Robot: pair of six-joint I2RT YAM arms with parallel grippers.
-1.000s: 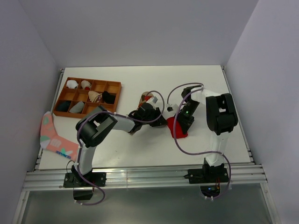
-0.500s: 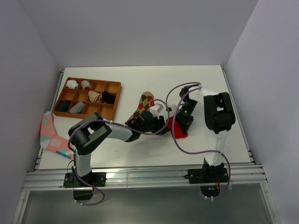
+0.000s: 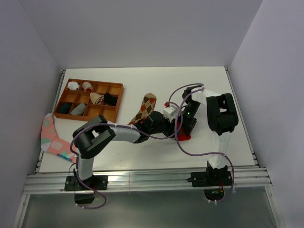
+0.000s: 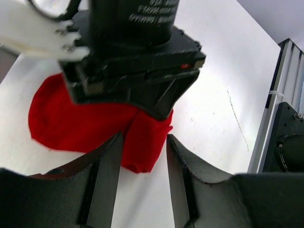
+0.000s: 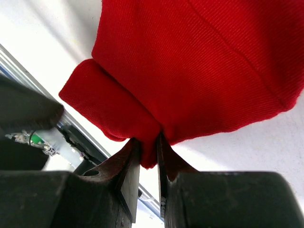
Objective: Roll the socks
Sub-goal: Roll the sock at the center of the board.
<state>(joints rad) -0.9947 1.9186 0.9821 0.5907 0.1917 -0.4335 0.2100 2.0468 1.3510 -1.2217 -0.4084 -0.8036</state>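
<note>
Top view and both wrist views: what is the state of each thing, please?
Red fabric sock: folded, pinched at its edge.
Right gripper: jaws shut on the red sock.
Left gripper: jaws open, framing the sock's fold.
Tan argyle sock: flat, unrolled, free.
Pink, teal-marked sock: flat, untouched.

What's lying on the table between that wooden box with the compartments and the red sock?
The tan argyle sock lies there, seen from the top camera, between the wooden box and the red sock.
</note>
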